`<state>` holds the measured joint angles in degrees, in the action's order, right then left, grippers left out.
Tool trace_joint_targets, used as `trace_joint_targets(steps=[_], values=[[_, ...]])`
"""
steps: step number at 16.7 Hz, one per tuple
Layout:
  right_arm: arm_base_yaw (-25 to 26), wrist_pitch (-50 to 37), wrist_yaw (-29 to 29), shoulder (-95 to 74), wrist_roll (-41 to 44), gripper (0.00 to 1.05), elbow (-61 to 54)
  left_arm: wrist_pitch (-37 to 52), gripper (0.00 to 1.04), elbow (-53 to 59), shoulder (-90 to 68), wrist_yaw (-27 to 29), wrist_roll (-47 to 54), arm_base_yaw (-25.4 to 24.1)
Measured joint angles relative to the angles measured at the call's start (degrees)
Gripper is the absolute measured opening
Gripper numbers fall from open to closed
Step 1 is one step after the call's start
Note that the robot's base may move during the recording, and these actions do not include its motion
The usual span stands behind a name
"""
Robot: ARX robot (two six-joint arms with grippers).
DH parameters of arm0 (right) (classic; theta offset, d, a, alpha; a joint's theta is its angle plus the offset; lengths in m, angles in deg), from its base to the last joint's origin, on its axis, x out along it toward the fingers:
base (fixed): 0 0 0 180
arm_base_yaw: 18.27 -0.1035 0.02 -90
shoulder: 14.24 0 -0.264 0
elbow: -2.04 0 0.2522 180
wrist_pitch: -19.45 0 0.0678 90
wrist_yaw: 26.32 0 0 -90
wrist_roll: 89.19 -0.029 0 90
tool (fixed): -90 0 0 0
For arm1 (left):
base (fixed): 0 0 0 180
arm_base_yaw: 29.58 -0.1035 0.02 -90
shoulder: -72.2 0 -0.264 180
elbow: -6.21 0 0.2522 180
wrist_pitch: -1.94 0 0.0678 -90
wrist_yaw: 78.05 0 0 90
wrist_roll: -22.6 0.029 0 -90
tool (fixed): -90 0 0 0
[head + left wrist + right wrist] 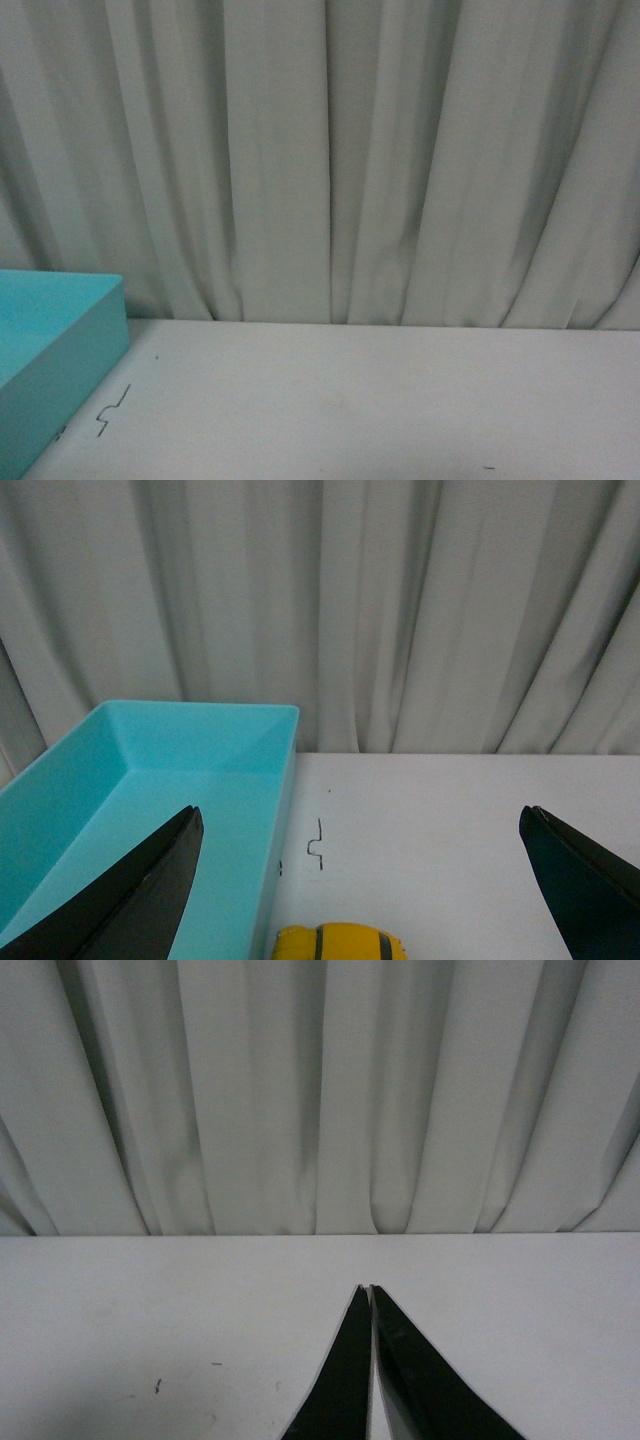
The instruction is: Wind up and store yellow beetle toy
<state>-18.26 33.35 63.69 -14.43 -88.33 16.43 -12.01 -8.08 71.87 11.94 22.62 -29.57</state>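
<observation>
The yellow beetle toy (340, 943) lies on the white table at the near edge of the left wrist view, right beside the outer wall of a turquoise bin (205, 742). Only its glossy top with two dark stripes shows. My left gripper (360, 820) is open wide, one black finger over the bin, the other over bare table, and the toy sits between and below them, untouched. My right gripper (370, 1290) is shut with nothing in it, its tips pressed together above the white table. Neither gripper shows in the front view.
The turquoise bin (70, 340) stands at the table's left, with no contents showing. A small black squiggle mark (112, 410) is drawn on the table (380, 400) next to it. A pale grey curtain (330, 160) hangs along the table's far edge.
</observation>
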Motion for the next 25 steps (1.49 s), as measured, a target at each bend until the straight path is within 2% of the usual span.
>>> trace_joint_targets(steps=[1, 6, 7, 8, 9, 11, 13, 15, 17, 20, 21, 23, 24, 25], values=[[0.0, 0.02, -0.02, 0.04, -0.02, 0.13, 0.0, 0.0, 0.98, 0.0, 0.0, 0.04, -0.02, 0.0], [0.0, 0.07, -0.04, 0.04, -0.02, 0.76, 0.0, 0.02, 0.98, 0.0, 0.0, 0.04, 0.0, 0.0], [0.0, 0.07, -0.02, 0.04, -0.02, 0.83, 0.0, -5.35, 0.98, -1.53, -1.14, 3.65, -2.43, 1.16], [0.0, 0.09, -0.11, 0.04, -0.02, 0.94, 0.0, -11.67, 0.98, -5.49, -8.44, 11.34, -7.98, 4.39], [0.0, 0.0, 0.02, 0.04, -0.02, 1.0, 0.0, -6.73, 0.98, -10.88, -21.94, 18.23, -15.47, 4.61], [0.0, 0.11, -0.02, 0.04, -0.02, 0.98, 0.0, 3.41, 0.98, -15.43, -32.98, 18.62, -17.86, 2.36], [0.0, 0.04, 0.09, 0.04, -0.02, 0.98, 0.0, 15.1, 0.98, -18.95, -48.72, 15.82, -15.58, 1.2], [0.0, 0.11, -0.02, 0.04, -0.02, 0.98, 0.0, 21.94, 0.98, -22.49, -63.19, 12.48, -9.27, 1.27], [0.0, 0.09, -0.02, 0.04, -0.02, 0.98, 0.0, 24.72, 0.98, -29.57, -75.71, 6.56, 2.51, 1.51], [0.0, 0.09, -0.02, 0.04, -0.02, 0.98, 0.0, 19.78, 0.98, -36.76, -81.24, -2.78, 17.99, 2.43], [0.0, 0.09, -0.02, 0.04, -0.02, 0.98, 0.0, 14.93, 0.98, -40.28, -83.21, -4.98, 27.06, 2.4], [0.0, 0.09, -0.04, 0.04, -0.02, 0.98, 0.0, -0.57, 0.98, -47.54, -86.86, -5.53, 47.69, 2.45], [0.0, 0.07, -0.02, 0.04, -0.02, 0.98, 0.0, -9.33, 0.98, -51.12, -88.7, -3.3, 57.61, 3.02], [0.0, 0.09, -0.02, 0.04, -0.02, 0.98, 0.0, -14.51, 0.98, -53.07, -89.81, 0.04, 64.15, 3.85]])
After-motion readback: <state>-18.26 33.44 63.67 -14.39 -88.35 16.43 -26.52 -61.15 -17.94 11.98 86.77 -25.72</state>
